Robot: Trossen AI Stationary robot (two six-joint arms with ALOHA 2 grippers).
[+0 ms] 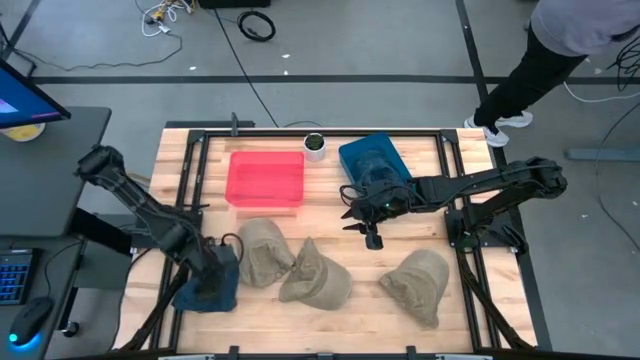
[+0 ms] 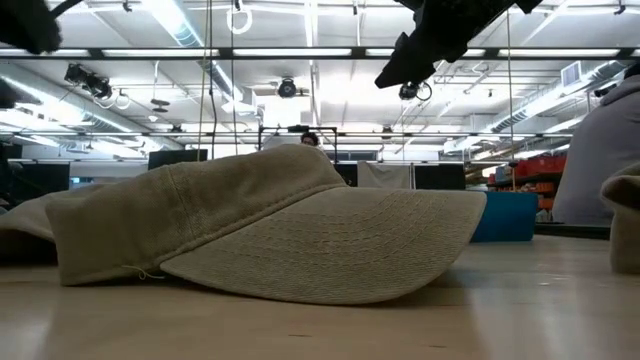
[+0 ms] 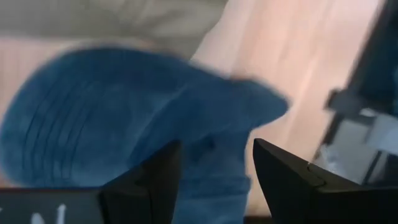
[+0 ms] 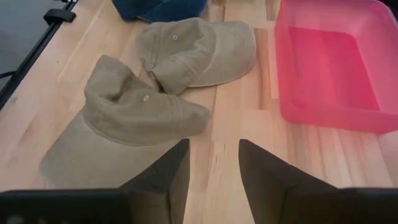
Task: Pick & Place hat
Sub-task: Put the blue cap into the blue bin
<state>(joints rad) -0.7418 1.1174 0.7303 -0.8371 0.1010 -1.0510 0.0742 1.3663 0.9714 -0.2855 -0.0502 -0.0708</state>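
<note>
A blue hat (image 1: pixel 205 285) lies bunched near the table's left near corner, and my left gripper (image 1: pixel 222 264) is open above it. The left wrist view shows blue cloth (image 3: pixel 124 118) below the fingers. Three khaki hats rest on the wood: one (image 1: pixel 262 252) beside the blue hat, one (image 1: pixel 316 276) at near centre and one (image 1: pixel 418 284) to the right. My right gripper (image 1: pixel 372 236) hangs open above bare wood in mid-table, holding nothing. It points toward two khaki hats (image 4: pixel 134 115) (image 4: pixel 199 50). My left gripper is half open above the blue hat, with no part of its cloth (image 3: pixel 214 165) pinched between the two fingers (image 3: pixel 155 180). It comes slanting down from the table's left far side. The whole hat lies on the table below the fingers.
A red bin (image 1: pixel 265 180) and a blue bin (image 1: pixel 370 158) stand at the far side, with a small pot (image 1: pixel 314 144) between them. The red bin (image 4: pixel 336 62) lies ahead of my right gripper. A person (image 1: pixel 560 50) stands beyond the table's far right corner.
</note>
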